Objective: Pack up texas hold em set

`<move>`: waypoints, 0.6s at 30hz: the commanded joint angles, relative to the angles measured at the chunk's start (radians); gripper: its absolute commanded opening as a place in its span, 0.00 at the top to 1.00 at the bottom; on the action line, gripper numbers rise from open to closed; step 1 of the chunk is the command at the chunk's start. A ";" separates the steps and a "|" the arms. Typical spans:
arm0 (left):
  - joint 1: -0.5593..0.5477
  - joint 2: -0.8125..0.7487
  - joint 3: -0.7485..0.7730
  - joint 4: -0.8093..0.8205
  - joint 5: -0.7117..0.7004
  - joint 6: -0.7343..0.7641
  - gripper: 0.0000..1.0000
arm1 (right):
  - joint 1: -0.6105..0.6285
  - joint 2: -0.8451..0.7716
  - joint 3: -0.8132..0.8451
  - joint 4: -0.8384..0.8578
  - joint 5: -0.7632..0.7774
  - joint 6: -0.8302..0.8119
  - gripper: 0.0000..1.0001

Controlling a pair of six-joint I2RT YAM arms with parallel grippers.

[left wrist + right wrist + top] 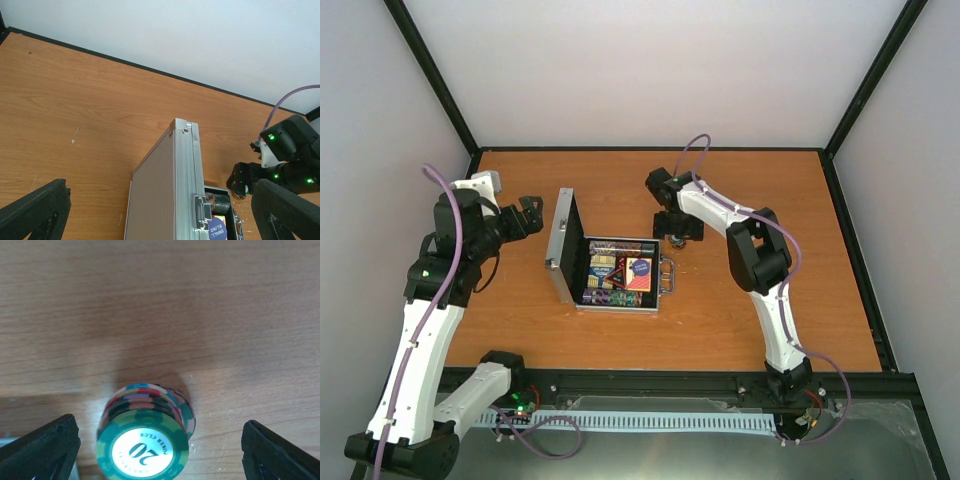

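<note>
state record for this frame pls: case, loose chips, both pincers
case: open on table, lid upright
chip stack: on table, outside case, green 20 chip on top
left pincer: open, beside lid, apart from it
right pincer: open, one finger either side of chip stack, no contact visible
packed: not yet

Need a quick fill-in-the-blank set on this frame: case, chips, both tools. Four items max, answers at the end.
1. The silver case on the table is ___.
2. The top chip of the chip stack is green and reads ___.
3. That stack stands on the table, ___ the case.
4. The right tool hovers open over the stack. The left tool, also open, is beside the case's ___.
Missing words: open; 20; outside; lid.
</note>
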 commanded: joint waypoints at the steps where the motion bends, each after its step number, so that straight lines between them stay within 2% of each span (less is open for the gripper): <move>1: 0.005 -0.003 0.038 0.008 -0.017 -0.005 0.00 | -0.005 0.024 0.020 -0.047 0.055 0.083 0.12; 9: 0.005 -0.005 0.031 0.011 -0.019 -0.007 0.00 | -0.004 0.042 0.004 -0.042 0.043 0.128 0.17; 18: 0.005 -0.010 0.021 0.013 -0.014 0.000 0.00 | -0.004 0.050 -0.037 -0.007 0.025 0.145 0.29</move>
